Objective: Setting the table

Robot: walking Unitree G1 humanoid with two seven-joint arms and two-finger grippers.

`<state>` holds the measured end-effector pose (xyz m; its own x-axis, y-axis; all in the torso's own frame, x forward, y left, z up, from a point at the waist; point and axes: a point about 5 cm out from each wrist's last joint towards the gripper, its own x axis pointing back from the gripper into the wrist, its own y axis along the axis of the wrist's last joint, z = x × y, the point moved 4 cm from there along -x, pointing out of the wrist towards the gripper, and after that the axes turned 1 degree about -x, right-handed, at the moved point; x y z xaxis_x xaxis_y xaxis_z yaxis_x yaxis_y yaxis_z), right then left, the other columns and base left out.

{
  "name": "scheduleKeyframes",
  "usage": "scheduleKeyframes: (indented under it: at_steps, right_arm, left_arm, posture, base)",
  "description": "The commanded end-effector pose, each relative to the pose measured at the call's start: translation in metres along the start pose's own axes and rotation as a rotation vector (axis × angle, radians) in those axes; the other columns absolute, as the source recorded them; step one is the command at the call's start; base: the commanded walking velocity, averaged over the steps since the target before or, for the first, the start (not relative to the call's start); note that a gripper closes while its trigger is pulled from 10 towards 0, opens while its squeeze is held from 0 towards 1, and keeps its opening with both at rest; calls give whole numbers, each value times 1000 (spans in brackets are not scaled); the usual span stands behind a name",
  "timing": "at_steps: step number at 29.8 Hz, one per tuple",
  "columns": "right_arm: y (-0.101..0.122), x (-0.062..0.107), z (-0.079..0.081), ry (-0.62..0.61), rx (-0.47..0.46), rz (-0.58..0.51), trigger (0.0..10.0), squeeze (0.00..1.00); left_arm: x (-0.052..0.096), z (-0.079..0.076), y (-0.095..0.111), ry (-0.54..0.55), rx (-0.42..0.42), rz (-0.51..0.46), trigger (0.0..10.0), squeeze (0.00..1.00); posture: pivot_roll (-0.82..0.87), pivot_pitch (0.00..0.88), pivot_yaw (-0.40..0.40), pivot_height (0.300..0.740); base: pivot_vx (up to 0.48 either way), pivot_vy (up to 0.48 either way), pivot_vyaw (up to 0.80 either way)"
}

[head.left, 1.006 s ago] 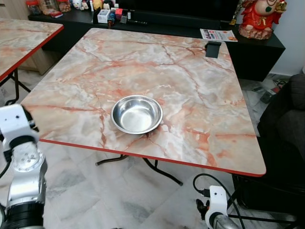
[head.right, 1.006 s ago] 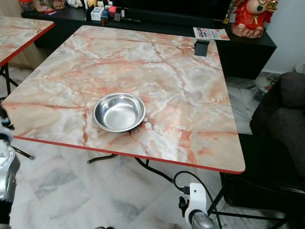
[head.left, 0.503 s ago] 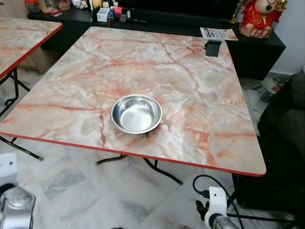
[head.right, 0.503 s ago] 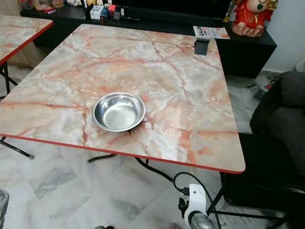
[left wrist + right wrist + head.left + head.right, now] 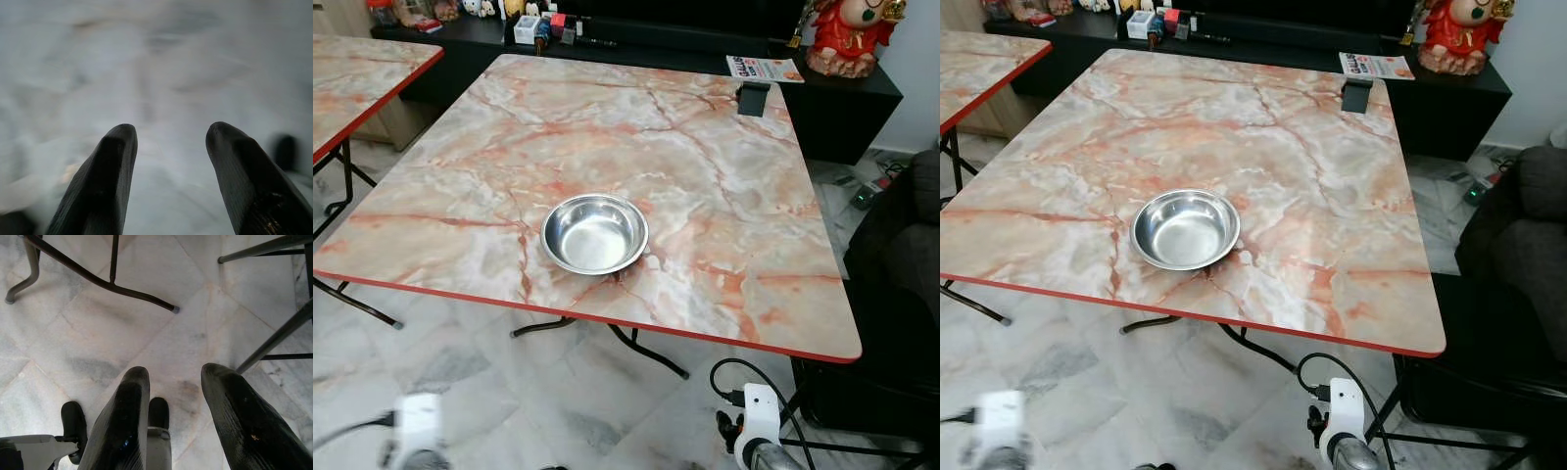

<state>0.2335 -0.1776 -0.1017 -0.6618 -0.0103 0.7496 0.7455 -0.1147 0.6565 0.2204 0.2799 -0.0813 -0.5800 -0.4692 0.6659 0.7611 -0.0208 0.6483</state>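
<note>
Steel bowl (image 5: 594,233) sits empty on the marble worktop (image 5: 705,166), near its front edge and slightly left of centre, in the left eye view; round, so no long axis matters. Left wrist view: left gripper (image 5: 168,142) points at blurred floor, fingers spread, empty. Right wrist view: right gripper (image 5: 176,382) hangs over floor tiles, fingers apart, empty. Both hang low, well below the bowl; the right seems marginally nearer.

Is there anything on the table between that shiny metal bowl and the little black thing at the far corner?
No. Between the steel bowl and the black object, the eye views show bare marble tabletop, just pink veining.
</note>
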Motion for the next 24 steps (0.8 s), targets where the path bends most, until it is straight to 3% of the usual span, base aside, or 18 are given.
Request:
scheduleKeyframes:
  at_steps: [1, 4, 10, 18, 24]
  right_arm:
    - [-4, 1, -4, -12, -17, 15, 10000, 0]
    - [-3, 1, -6, -19, -21, 12, 10000, 0]
    - [-5, 2, -11, -32, -37, 11, 10000, 0]
    - [-6, 3, -14, -43, -49, 9, 10000, 0]
    - [-7, 4, -19, -65, -71, 11, 10000, 0]
  left_arm:
    - [1, -18, 4, -113, -32, -24, 10000, 0]
    - [5, -36, 3, -200, -22, -17, 10000, 0]
    - [8, -52, -3, -259, -55, 14, 10000, 0]
    - [11, -62, -7, -304, -54, 30, 10000, 0]
    - [10, -56, -10, -279, -41, 45, 10000, 0]
  posture:
    - [91, 130, -64, 740]
    - [82, 129, -63, 740]
    - [60, 125, -62, 740]
    - [43, 123, -60, 740]
    - [36, 121, -56, 740]
  base:
    - [0, 0, 0]
    - [0, 0, 0]
    - [0, 0, 0]
    - [0, 0, 0]
    - [0, 380, 0]
